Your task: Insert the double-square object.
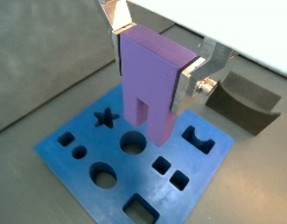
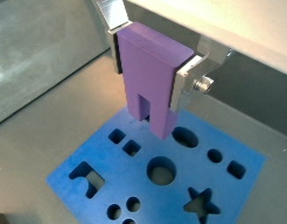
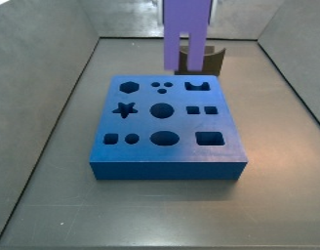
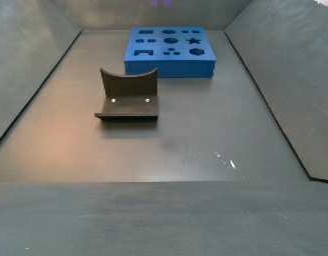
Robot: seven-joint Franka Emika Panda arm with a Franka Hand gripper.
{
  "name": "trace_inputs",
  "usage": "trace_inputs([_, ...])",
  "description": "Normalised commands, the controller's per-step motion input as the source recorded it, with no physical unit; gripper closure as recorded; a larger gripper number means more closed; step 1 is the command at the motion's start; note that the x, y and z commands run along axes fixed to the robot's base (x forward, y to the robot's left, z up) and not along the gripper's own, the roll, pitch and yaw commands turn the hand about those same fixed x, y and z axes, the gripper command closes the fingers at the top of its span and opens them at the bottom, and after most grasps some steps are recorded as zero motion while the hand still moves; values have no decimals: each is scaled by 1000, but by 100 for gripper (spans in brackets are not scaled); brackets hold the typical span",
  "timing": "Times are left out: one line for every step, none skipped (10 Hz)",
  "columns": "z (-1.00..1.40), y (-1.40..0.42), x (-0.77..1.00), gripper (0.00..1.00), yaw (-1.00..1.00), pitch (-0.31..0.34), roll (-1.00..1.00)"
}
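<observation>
both wrist views show the hand (image 1: 157, 54) clamped on the double-square object (image 2: 150, 77) (prongs down), held above the blue board (image 1: 122, 166).

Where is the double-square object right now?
The double-square object is clamped in the gripper, held upright with prongs down above the blue board; the dark grey holder stands apart.

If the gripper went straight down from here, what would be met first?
Probably the blue board: the gripper holds the double-square object prongs-down over the board; which hole is unclear.
</observation>
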Motion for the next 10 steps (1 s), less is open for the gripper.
trace_inputs([-694, 0, 783, 100, 46, 0, 176])
trace_inputs([-637, 0, 623, 100, 194, 0, 223])
trace_inputs([-751, -9, 626, 100, 160, 0, 247])
trace_inputs([-737, -37, 637, 100, 120, 74, 159])
trace_inputs([-594, -20, 649, 100, 160, 123, 179])
trace_inputs([-417, 0, 660, 100, 171, 147, 100])
trace_inputs([-280, 0, 594, 100, 120, 151, 27])
trace_inputs([-89, 0, 223, 100, 0, 53, -6])
trace_inputs([-20, 0, 29, 100, 0, 0, 0])
trace_inputs([-291, 0, 123, 100, 0, 31, 53])
